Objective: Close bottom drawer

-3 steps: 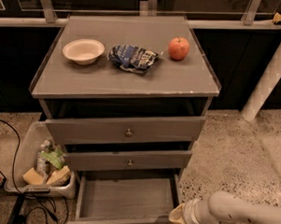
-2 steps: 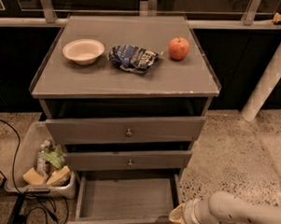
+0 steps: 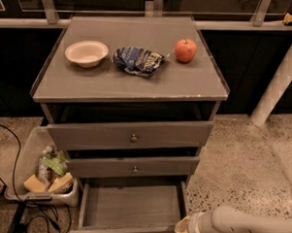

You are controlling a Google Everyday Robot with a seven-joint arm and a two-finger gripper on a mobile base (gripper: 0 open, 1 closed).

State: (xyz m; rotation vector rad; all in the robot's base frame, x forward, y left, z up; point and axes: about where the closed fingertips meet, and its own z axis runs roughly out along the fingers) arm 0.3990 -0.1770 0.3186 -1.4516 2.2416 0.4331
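Claw: low at the right, at the end of a pale arm reaching in from the right edge of the view.
Claw opening: cannot tell; seen only as a pale yellowish stub, so apart or together is left unsaid.
Claw contact: just beside the right front corner of the bottom drawer; touching or a little apart cannot be told, nor whether anything is held.
Bottom drawer: lowest of three in the grey cabinet, pulled well out, plank floor showing, front edge at the bottom of the view.
Middle drawer: just above, standing a little out, small round knob at the centre.
Top drawer: taller front, also standing a little out, with a dark gap under the tabletop.
Tabletop: grey and flat, carrying three things in a row towards the back.
Bowl: pale, upright, at the left.
Crisp bag: dark blue, crumpled, lying in the middle between bowl and apple.
Apple: red, at the right, apart from the bag.
Plastic bin: on the floor left of the cabinet, holding packets and yellow pieces.
Cables: black, trailing over the floor by the bin.
White post: slanting up at the far right, well apart from the cabinet.
Floor: speckled stone.
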